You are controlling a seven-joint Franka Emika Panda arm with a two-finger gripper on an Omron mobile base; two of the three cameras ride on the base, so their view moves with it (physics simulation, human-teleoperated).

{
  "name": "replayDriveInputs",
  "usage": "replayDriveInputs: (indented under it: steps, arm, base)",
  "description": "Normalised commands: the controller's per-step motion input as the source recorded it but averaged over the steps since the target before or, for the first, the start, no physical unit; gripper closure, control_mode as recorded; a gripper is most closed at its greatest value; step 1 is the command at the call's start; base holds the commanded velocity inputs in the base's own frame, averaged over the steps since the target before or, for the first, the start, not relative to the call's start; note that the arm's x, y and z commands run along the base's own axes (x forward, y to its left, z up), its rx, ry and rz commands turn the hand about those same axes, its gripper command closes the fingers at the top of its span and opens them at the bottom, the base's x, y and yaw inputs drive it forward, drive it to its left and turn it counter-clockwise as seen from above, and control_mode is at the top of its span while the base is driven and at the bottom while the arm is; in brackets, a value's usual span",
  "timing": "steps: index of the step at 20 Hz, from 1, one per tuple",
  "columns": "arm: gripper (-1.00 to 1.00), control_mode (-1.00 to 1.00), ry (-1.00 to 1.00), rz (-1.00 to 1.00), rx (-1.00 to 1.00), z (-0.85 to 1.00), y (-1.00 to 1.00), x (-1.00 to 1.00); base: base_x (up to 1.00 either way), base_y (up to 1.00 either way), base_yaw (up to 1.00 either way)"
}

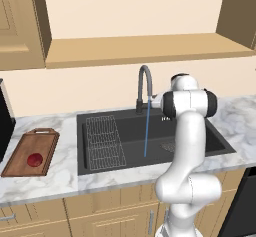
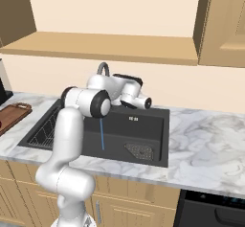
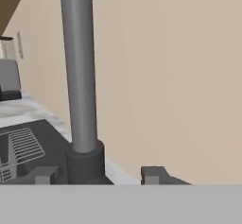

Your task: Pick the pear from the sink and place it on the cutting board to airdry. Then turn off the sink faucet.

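Observation:
The dark red pear [image 1: 34,159] lies on the brown cutting board [image 1: 22,163], on the counter left of the sink [image 1: 195,128]. The cutting board's [image 2: 14,113] corner shows at the left edge of the right base view. The grey gooseneck sink faucet [image 1: 144,86] stands behind the basin, and a blue stream of water [image 1: 146,128] falls from its spout. In the hand view my gripper [image 3: 97,176] is low at the faucet [image 3: 78,76], one fingertip [image 3: 152,174] on each side of its base, a gap on both sides. Nothing is held.
A wire rack [image 1: 102,141] lies in the left half of the sink [image 2: 158,120] and a drain grate [image 2: 140,150] at its right. My own arm [image 1: 190,146] rises in front of the basin. The wall runs right behind the faucet. A dark appliance [image 1: 4,121] stands left of the board.

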Motion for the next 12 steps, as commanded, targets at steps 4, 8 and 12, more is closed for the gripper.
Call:
replayDriveInputs:
  steps: [4,8,12]
  arm:
    - [-1.0,-1.0,0.0,0.04,0.0,-0.5,-0.35,0.14]
    - [-1.0,-1.0,0.0,0.03,0.0,-0.57,-0.27,0.22]
    - [-1.0,-1.0,0.0,0.04,0.0,-0.61,-0.27,0.21]
  base:
    - [0.0,0.0,0.0]
    - [0.0,0.0,0.0]
    - [0.0,0.0,0.0]
